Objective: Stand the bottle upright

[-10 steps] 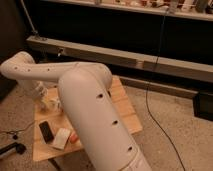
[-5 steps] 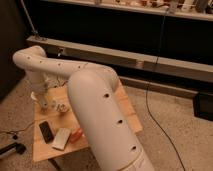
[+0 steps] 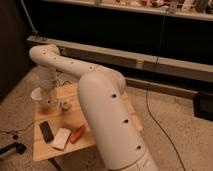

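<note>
The white arm (image 3: 102, 100) fills the middle of the view. From its thick elbow it goes up and to the left, bends, and then comes down over the far left part of the wooden tabletop (image 3: 47, 151). The tool (image 3: 52, 104) is at the lower end of this arm, low over the tabletop and near the far left corner. How far the tool is spread I cannot tell, and I also cannot tell if it has hold of anything. The bottle (image 3: 61, 138) lies flat on the near part of the tabletop, well apart from the tool. It is whitish, and its long side points away from the camera with a small tilt. On its left, just beside it, lies a black slab (image 3: 46, 130) of about the same length. On its right lies an orange-red long object (image 3: 77, 133), very close to the bottle. I cannot tell if the two touch. The floor (image 3: 170, 125) is speckled, and a dark cable (image 3: 148, 92) runs over it at the right of the arm. Behind stands a long dark shelf (image 3: 125, 27).
</note>
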Controlling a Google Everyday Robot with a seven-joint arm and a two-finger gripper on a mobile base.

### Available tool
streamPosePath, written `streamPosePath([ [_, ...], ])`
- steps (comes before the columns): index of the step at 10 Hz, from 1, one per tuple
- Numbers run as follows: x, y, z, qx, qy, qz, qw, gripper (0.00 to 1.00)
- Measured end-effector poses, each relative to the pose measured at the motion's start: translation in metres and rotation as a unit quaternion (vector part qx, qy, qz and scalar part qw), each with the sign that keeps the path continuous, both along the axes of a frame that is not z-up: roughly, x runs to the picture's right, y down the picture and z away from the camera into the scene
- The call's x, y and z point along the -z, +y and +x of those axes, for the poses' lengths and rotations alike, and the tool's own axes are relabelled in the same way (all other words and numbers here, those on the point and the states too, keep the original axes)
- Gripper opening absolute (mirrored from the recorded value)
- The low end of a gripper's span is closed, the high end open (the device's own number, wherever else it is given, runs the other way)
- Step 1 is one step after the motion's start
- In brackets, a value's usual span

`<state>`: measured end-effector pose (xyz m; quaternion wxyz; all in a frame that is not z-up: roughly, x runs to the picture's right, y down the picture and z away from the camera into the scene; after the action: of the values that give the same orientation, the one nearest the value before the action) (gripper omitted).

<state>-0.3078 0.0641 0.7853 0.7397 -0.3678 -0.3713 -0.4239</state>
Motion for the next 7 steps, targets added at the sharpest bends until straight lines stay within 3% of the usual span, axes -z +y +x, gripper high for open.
streamPosePath([
  [1,0.001,-0.001,-0.001,-0.001,-0.006,0.0,1.0,0.0],
  [3,0.015,-0.008,-0.002,0.033,-0.008,0.01,0.9994,0.0],
  [7,0.051,-0.029,-0.018,0.094,-0.005,0.039,0.9948,0.0],
])
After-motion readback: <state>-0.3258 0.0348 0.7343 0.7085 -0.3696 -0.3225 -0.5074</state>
